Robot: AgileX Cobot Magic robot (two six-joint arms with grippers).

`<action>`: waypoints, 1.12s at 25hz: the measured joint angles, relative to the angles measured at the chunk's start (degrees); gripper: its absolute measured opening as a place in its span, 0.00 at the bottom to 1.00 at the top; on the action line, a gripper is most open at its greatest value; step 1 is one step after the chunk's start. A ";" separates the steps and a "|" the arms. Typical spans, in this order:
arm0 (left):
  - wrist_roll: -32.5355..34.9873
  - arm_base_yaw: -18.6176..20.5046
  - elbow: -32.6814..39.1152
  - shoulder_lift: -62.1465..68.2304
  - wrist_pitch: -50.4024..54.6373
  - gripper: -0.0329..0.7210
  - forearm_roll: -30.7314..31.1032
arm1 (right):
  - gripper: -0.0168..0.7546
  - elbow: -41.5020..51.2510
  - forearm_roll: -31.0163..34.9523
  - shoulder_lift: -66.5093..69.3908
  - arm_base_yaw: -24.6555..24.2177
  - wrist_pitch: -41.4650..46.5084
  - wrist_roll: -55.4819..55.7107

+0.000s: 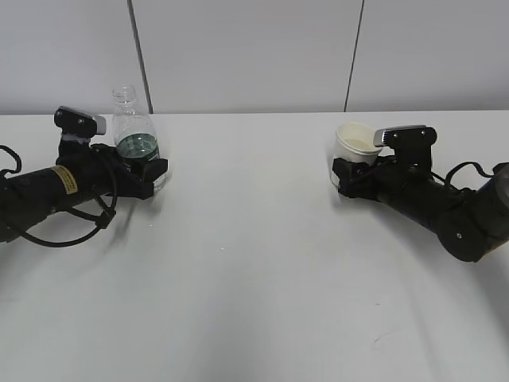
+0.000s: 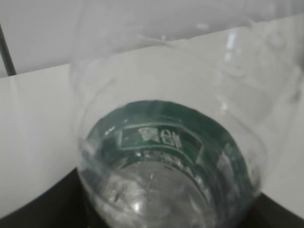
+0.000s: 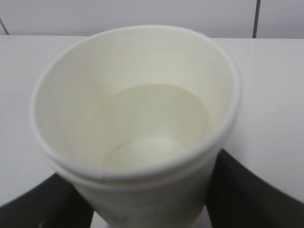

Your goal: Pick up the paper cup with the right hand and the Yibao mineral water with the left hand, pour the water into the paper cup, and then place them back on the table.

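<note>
The Yibao mineral water (image 1: 135,137) stands upright and capless on the table (image 1: 254,270) at the left, with a little water in its base. My left gripper (image 1: 148,172) lies low around its lower body. In the left wrist view the bottle (image 2: 166,156) fills the space between the dark fingers (image 2: 38,209), and contact cannot be made out. The paper cup (image 1: 355,142) stands at the right holding some water (image 3: 156,118). My right gripper (image 1: 350,178) is closed on its lower half, with thin slivers of table showing beside the cup (image 3: 142,190).
Both forearms rest low over the tabletop, the left one (image 1: 56,187) with a looping cable, the right one (image 1: 445,211) angled toward the near right. A pale panelled wall (image 1: 254,56) rises behind the table's far edge.
</note>
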 joint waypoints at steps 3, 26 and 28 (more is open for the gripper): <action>0.00 0.00 0.05 0.00 -0.05 0.63 0.02 | 0.66 0.00 0.00 0.00 0.00 -0.09 0.00; 0.00 0.00 0.16 -1.47 -0.05 0.76 -2.27 | 0.85 0.00 -2.39 0.03 0.00 -1.02 0.00; 0.00 0.00 0.16 -1.47 -0.05 0.76 -2.27 | 0.85 0.14 -2.39 0.03 0.00 -1.15 0.00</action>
